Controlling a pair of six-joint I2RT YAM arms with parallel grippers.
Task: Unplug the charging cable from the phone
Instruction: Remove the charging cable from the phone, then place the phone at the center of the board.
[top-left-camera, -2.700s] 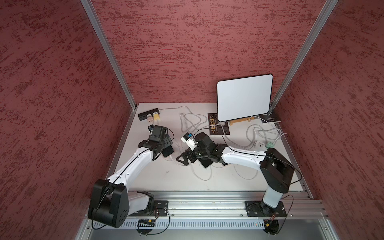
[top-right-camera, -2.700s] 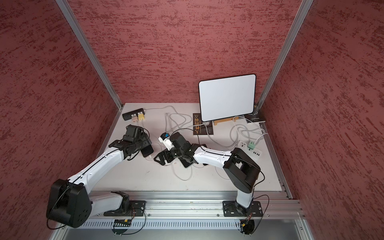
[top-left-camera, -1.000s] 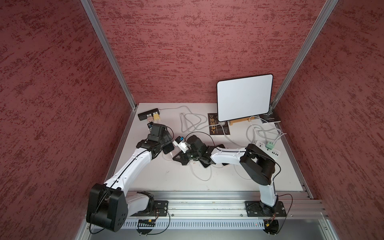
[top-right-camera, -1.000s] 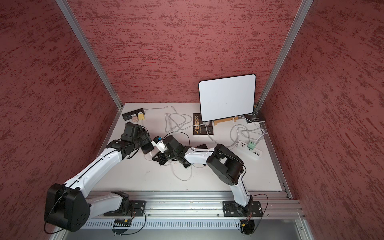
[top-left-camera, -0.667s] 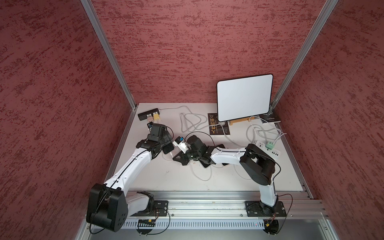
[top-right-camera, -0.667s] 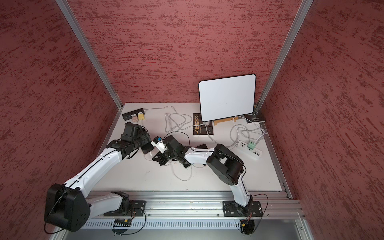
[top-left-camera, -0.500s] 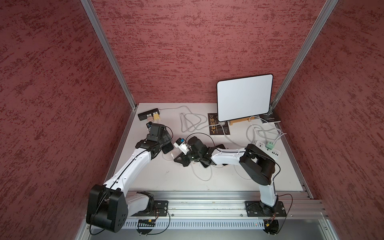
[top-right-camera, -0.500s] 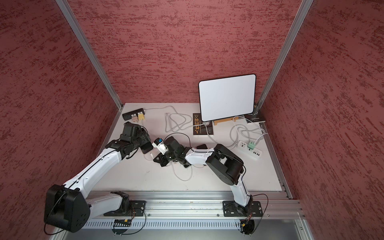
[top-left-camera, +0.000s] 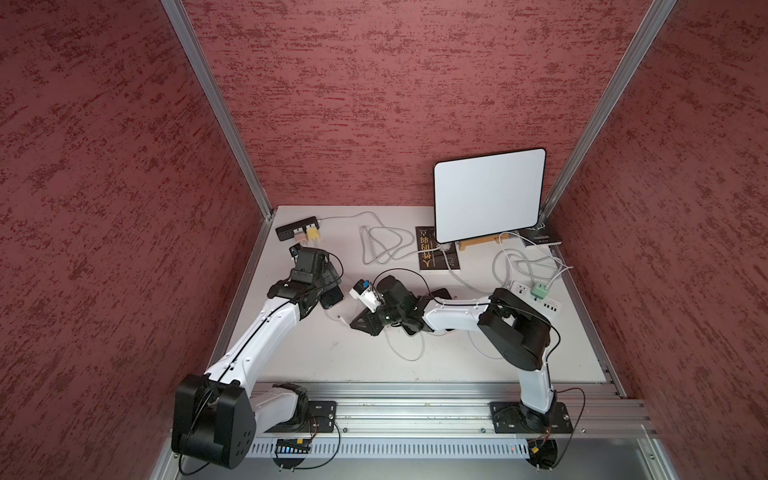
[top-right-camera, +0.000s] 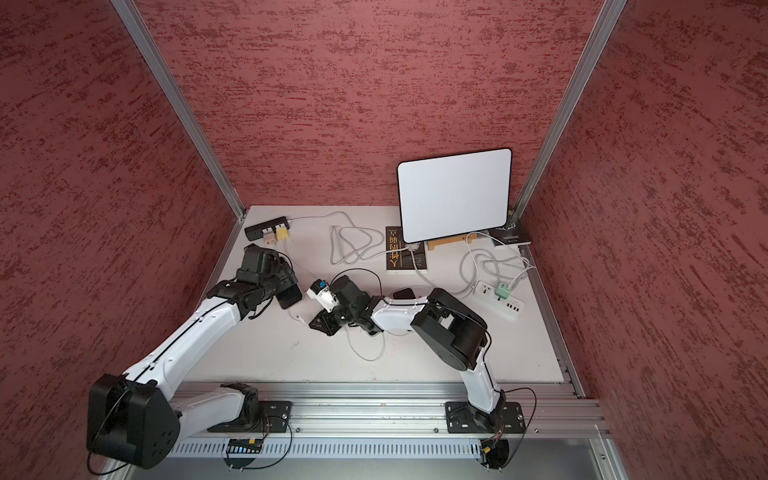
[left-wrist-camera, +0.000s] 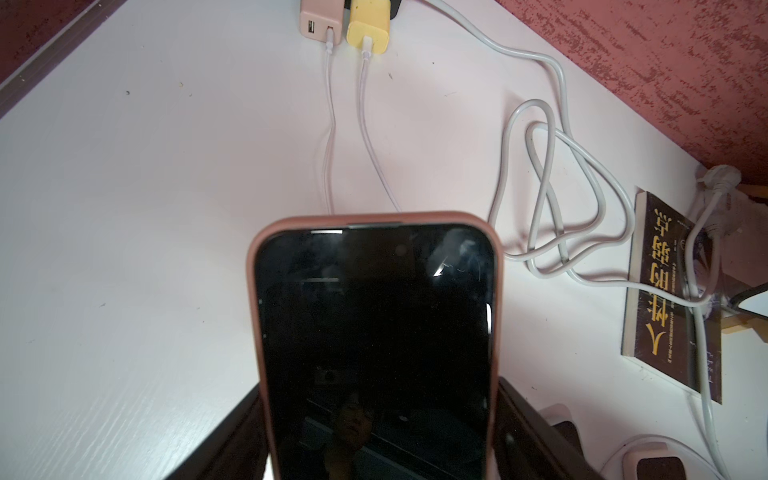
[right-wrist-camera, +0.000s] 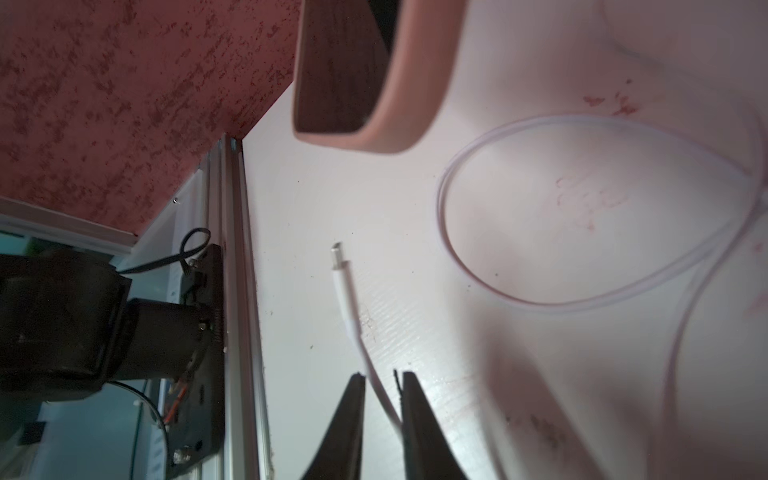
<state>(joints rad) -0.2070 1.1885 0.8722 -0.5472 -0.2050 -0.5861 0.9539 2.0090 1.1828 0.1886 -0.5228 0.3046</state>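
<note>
Right wrist view shows you that the charging cable (right-wrist-camera: 348, 299) is out of the phone (right-wrist-camera: 411, 83). Its small metal plug lies bare on the white worktop (right-wrist-camera: 299, 199), near the phone's pink case but not touching it. Your right end effector (right-wrist-camera: 380, 376) is open just a little, and the cable runs through the narrow gap. Your left end effector (left-wrist-camera: 382, 424) is holding the phone by its sides. The screen is dark.

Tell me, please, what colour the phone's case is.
The phone case is dusty pink, clearest in the left wrist view.
</note>
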